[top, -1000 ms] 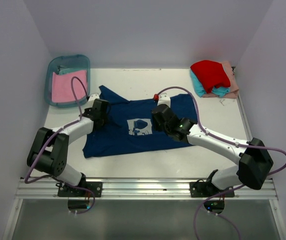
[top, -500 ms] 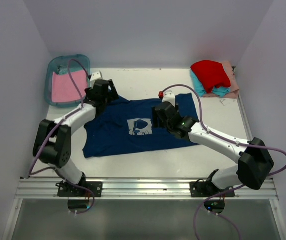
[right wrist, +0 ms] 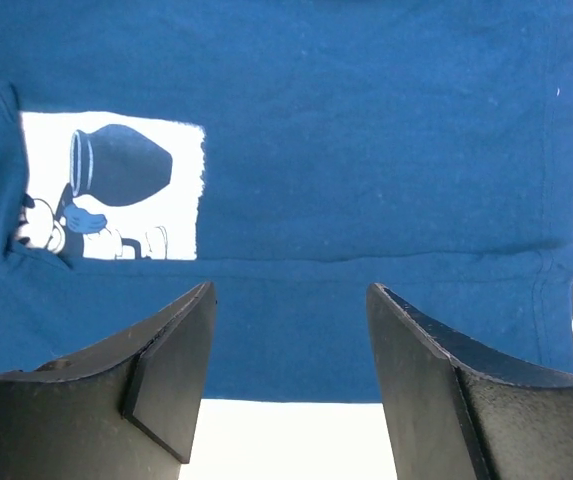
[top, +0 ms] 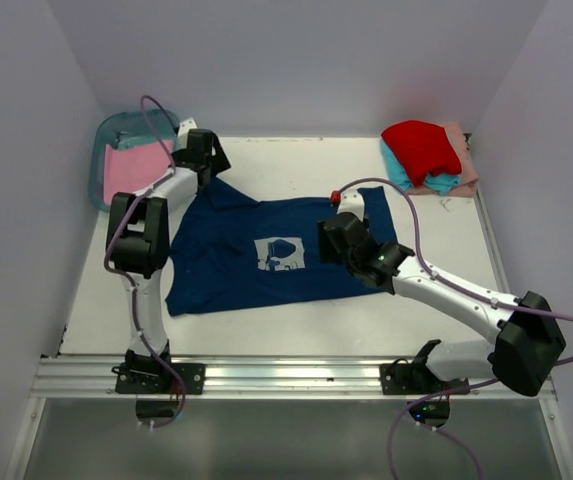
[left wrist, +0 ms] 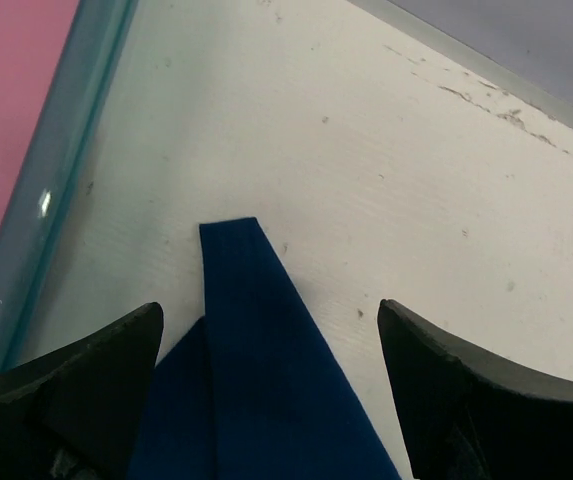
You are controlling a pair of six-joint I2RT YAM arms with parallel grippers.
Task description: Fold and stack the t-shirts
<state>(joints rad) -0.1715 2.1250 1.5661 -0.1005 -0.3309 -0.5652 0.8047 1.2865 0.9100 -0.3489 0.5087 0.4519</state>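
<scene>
While left gripper [left wrist: 268, 310] gapes over navy t-shirt [top: 228, 268] corner [left wrist: 238, 290], right gripper [right wrist: 288, 290] gapes over edge [right wrist: 416, 335].

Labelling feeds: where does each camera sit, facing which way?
Top: above, behind, looking down on the table; left arm and right arm show, navy shirt between.
Left wrist: looks down past the open left pincer at the shirt's corner by the bin.
Right wrist: looks down past the open right pincer at the print.
Shared: the shirt.

text: none readable | navy t-shirt [right wrist: 366, 150] | pale print [right wrist: 116, 190]: cartoon picture only, seemingly no lettering
</scene>
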